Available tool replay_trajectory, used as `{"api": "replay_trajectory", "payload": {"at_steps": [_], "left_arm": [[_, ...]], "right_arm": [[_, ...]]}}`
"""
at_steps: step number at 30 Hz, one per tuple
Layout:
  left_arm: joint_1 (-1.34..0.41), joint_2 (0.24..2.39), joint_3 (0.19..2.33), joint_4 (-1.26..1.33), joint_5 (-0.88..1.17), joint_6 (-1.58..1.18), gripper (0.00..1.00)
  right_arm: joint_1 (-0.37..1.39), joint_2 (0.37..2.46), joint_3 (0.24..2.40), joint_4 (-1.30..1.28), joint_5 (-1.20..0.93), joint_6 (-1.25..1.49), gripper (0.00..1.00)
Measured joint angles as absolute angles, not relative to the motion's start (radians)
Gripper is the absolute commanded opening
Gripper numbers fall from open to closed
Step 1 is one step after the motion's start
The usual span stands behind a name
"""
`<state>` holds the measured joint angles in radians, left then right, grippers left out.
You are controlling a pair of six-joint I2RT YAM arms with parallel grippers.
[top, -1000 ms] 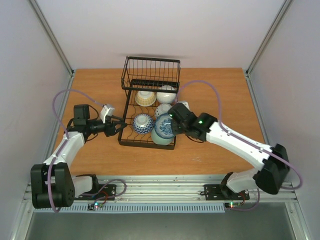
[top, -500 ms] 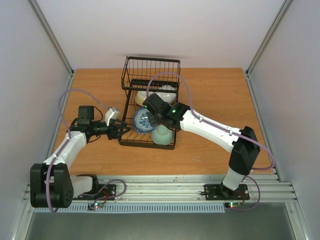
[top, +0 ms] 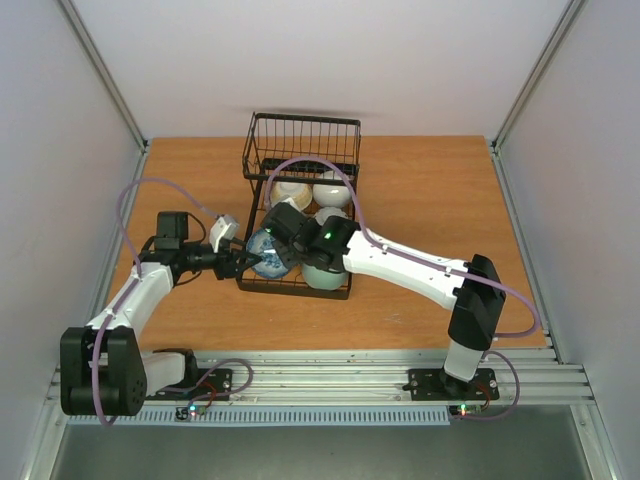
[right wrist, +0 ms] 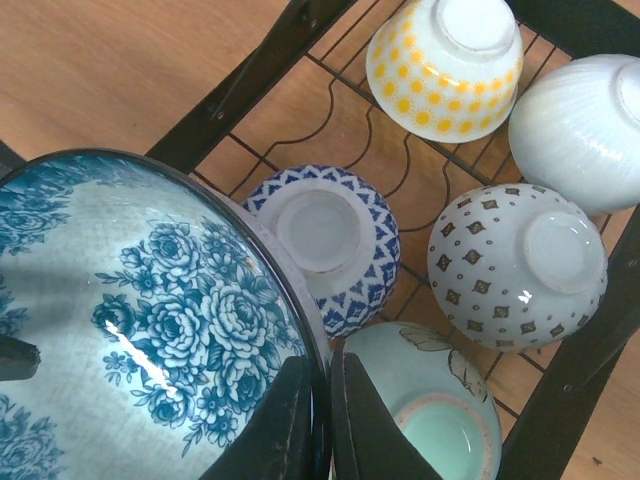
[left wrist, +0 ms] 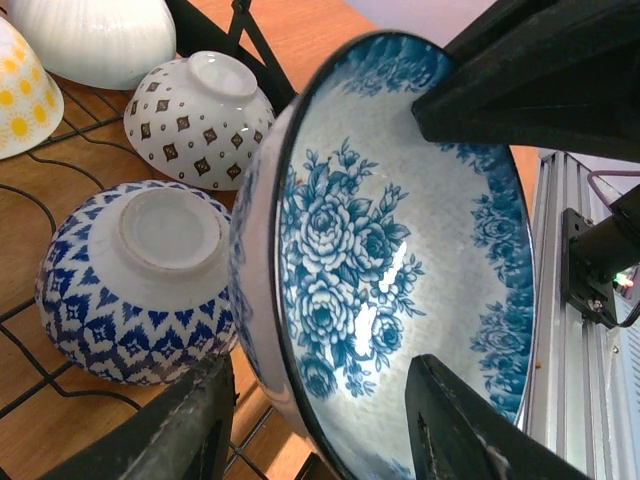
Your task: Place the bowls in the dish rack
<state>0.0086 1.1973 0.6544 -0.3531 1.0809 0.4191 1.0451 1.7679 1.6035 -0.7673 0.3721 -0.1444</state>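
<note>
R gripper (right wrist: 322,415) pinches thin rim of blue-rose bowl (right wrist: 170,330) — glazed ceramic, slick, breakable; L gripper (left wrist: 318,405) straddles it, grip unclear.

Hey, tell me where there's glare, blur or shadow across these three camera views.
Left wrist: white glare streaks inside the glazed floral bowl, the left gripper's fingers dark and soft. Right wrist: one small glint on that bowl, dish rack wires crisp. Top external: even light, faint shadow behind the dish rack, no blur.

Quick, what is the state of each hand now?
Left hand: open, set around the blue flowered bowl.
Right hand: closed, holding that bowl's rim.
</note>
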Motion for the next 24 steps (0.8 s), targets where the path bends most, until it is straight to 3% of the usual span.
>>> {"api": "replay_trajectory", "payload": {"at_steps": [3, 7, 11, 14, 17, 20, 24], "left_arm": [[0.009, 1.198, 0.654, -0.356, 1.081, 0.42, 0.4], [0.012, 1.199, 0.655, -0.366, 1.042, 0.395, 0.01], [0.021, 1.21, 0.657, -0.371, 0.933, 0.311, 0.01], [0.02, 1.207, 0.657, -0.373, 0.924, 0.294, 0.0], [0.018, 1.196, 0.651, -0.357, 0.916, 0.326, 0.01], [0.01, 1.172, 0.639, -0.346, 0.943, 0.357, 0.01], [0.0, 1.163, 0.637, -0.345, 0.989, 0.387, 0.01]], "right_arm": [[1.06, 1.774, 1.611, -0.775, 0.384, -0.15, 0.01], [1.08, 1.795, 1.633, -0.786, 0.389, -0.157, 0.01], [1.132, 1.802, 1.637, -0.745, 0.395, -0.116, 0.03], [1.123, 1.8, 1.632, -0.736, 0.396, -0.112, 0.19], [1.123, 1.767, 1.584, -0.688, 0.357, -0.122, 0.53], [1.118, 1.678, 1.485, -0.624, 0.324, -0.142, 0.79], [1.093, 1.538, 1.335, -0.531, 0.238, -0.151, 0.91]]}}
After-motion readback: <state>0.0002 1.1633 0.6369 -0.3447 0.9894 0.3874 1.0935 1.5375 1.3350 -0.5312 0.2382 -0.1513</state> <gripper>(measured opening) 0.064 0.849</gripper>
